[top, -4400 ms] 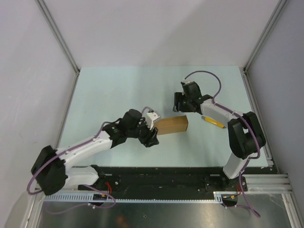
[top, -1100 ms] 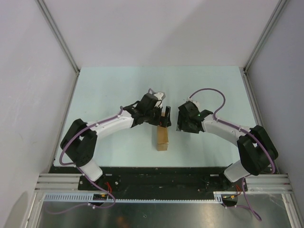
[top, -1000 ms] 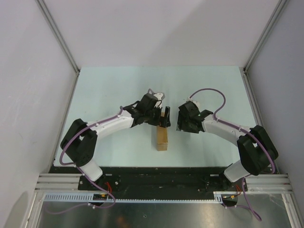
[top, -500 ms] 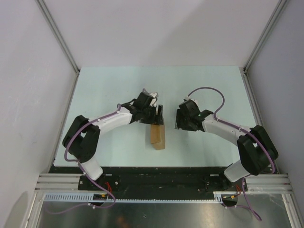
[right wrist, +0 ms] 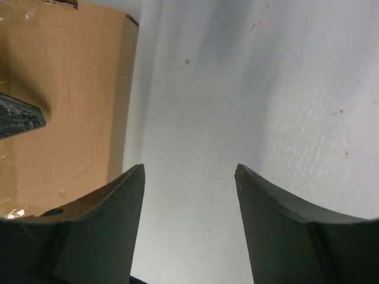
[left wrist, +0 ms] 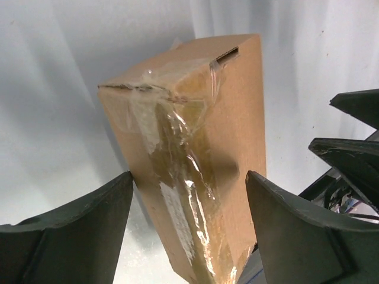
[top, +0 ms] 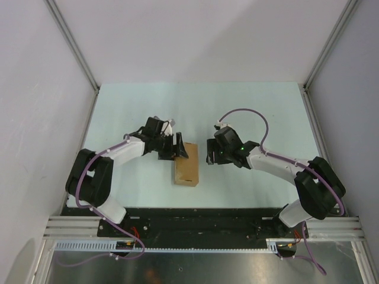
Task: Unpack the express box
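Note:
The express box point(top: 186, 168) is a plain brown carton with clear tape along its seam, lying lengthwise in the middle of the table. My left gripper point(top: 177, 150) is open around its far end. In the left wrist view the express box point(left wrist: 195, 118) fills the gap of the left gripper point(left wrist: 188, 174), and both fingers are at its sides. My right gripper point(top: 208, 155) hangs just right of the box, apart from it. It is open point(right wrist: 189, 168) over bare table, with the express box point(right wrist: 65, 89) at the left of its view.
The pale table point(top: 260, 112) ends at a black rail point(top: 207, 219) along the near edge. Metal frame posts point(top: 71, 44) and grey walls enclose the left, right and back. The right gripper's fingers point(left wrist: 355, 154) show at the right edge of the left wrist view.
The left gripper has opened wider around the box and dragged it leftward. The box now shows a wider face. The right gripper has followed to the left, staying open.

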Motion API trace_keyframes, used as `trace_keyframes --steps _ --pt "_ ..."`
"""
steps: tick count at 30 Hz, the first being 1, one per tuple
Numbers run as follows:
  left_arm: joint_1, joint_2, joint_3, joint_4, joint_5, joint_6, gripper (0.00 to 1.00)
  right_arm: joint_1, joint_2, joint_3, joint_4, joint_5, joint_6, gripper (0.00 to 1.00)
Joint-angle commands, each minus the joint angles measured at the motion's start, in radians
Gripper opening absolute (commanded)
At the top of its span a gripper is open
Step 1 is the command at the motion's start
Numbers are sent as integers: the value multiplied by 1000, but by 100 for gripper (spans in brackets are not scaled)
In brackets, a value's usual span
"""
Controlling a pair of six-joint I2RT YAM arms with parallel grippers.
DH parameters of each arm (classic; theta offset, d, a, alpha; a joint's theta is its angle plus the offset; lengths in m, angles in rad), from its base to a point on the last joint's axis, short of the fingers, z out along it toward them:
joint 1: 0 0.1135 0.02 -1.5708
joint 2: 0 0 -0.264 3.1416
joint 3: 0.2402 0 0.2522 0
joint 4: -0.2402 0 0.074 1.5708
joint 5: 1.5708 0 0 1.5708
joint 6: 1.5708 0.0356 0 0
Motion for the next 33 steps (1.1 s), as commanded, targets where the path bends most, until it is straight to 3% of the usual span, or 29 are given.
trace_keyframes --steps 1,12,20,33 --pt "25 -56 -22 30 43 1 80 17 6 28 61 -6 -24 67" --pt "149 -182 -142 57 9 -28 83 106 71 92 170 -41 -106 74" --pt "168 -162 -163 76 52 -27 62 122 205 187 175 -101 -78 64" --pt "171 -83 -171 78 49 -13 45 123 275 218 115 -87 -54 54"
